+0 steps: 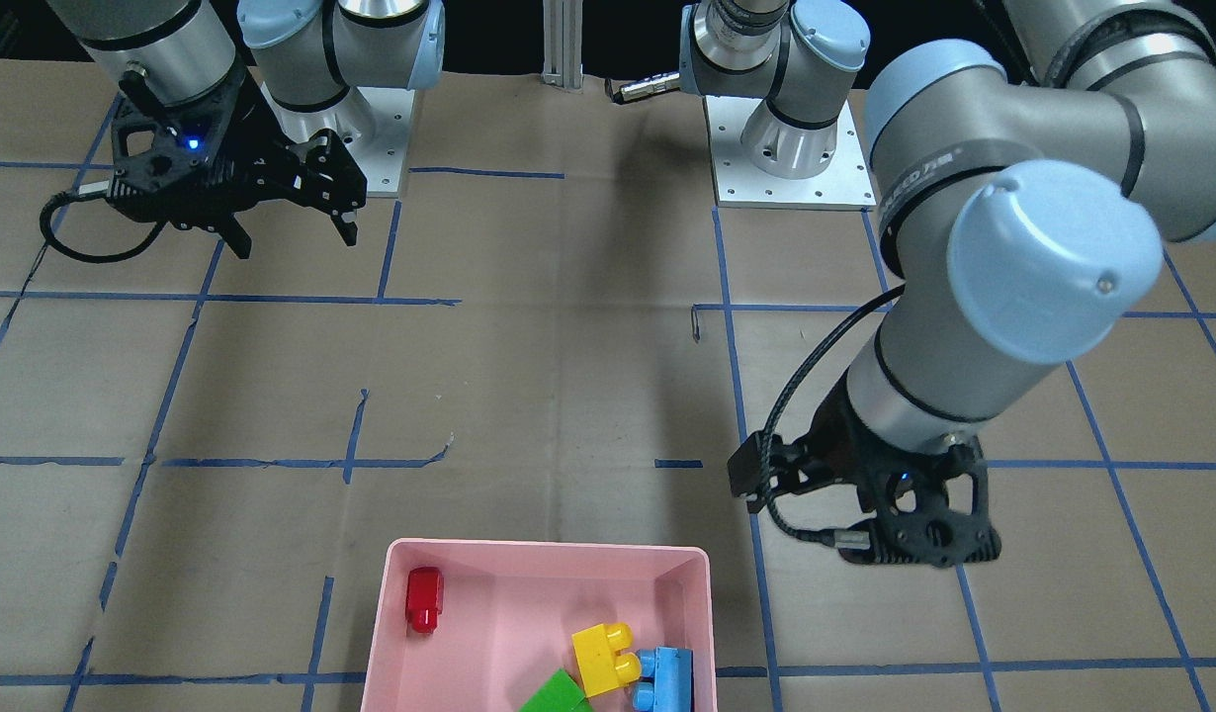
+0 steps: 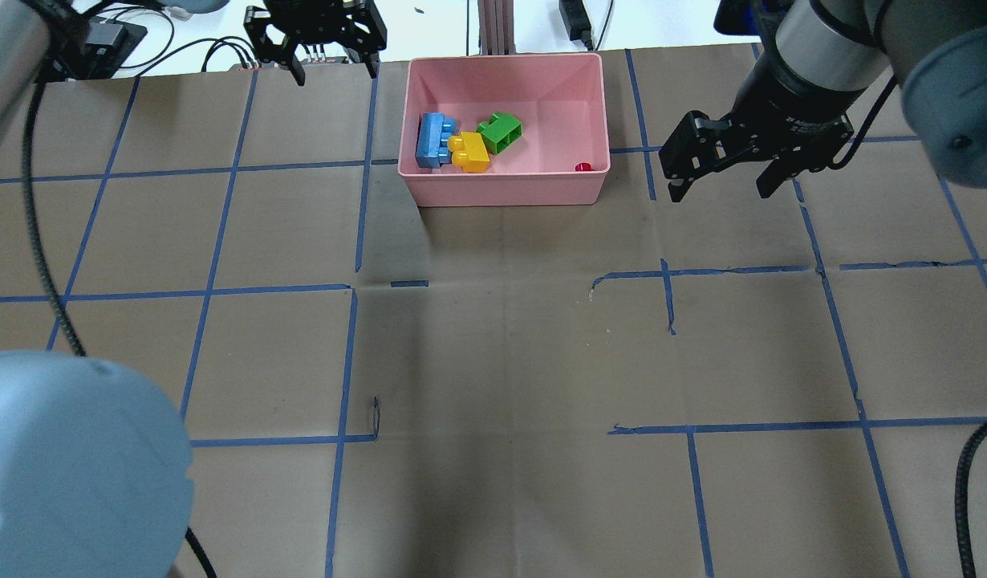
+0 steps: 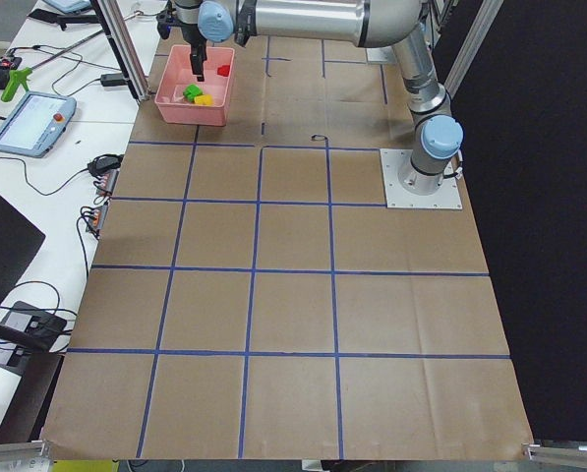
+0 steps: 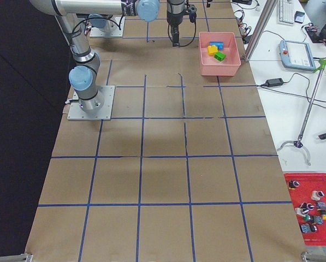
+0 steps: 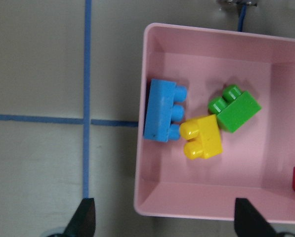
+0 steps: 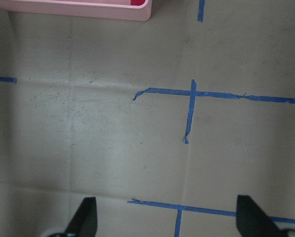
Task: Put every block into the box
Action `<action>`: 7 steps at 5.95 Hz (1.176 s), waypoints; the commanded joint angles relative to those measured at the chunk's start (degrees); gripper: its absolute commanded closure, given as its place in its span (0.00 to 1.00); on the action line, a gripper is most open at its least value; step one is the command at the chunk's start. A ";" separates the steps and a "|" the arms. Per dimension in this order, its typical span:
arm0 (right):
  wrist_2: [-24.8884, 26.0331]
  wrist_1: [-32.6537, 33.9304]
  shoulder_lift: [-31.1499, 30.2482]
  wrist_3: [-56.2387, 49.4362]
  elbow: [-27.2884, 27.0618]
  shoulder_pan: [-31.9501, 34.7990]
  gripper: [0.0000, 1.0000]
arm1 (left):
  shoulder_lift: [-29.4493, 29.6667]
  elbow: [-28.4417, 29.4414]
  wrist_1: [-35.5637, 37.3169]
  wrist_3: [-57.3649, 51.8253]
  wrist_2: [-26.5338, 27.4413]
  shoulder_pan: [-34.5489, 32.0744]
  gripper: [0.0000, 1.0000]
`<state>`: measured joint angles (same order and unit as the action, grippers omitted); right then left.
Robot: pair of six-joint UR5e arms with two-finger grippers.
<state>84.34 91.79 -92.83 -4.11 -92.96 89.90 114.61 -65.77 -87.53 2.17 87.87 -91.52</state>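
Seemingly complete. Overhead: green block [image 2: 500, 132], yellow block [image 2: 471, 152], light-blue block [image 2: 433, 140] and red block [image 2: 582, 167] lie inside the pink box [image 2: 505, 193]; my left gripper [image 2: 337, 78], spread, hangs beyond its far-left corner, my right gripper [image 2: 720, 194], spread, to its right. Wrist views: nothing held; next, I judge, only withdrawal over the table [image 2: 501, 361], minding the rim.

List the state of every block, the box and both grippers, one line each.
green block: in the box, touching the yellow one.
yellow block: in the box, between the green and blue blocks, touching both.
blue block: in the box, against a wall.
red block: in the box, alone near a corner.
box: upright, holding all four blocks.
left gripper: jaws open, empty.
right gripper: jaws open, empty, beside the box.
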 commanded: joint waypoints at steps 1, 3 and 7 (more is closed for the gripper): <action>3.28 0.14 -0.16 7.32 -0.11 3.60 0.00 | -15.13 -16.85 0.78 -2.87 0.11 2.04 0.00; 3.63 0.59 0.54 7.71 -0.47 3.62 0.00 | -21.00 -22.99 0.87 -2.09 0.20 1.87 0.00; 9.62 0.67 0.72 10.16 -0.82 3.62 0.00 | -21.71 -23.00 0.70 -2.78 0.55 2.04 0.00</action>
<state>92.99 92.34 -92.14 5.21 -93.75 93.51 93.04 -88.73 -86.75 -0.54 88.33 -89.60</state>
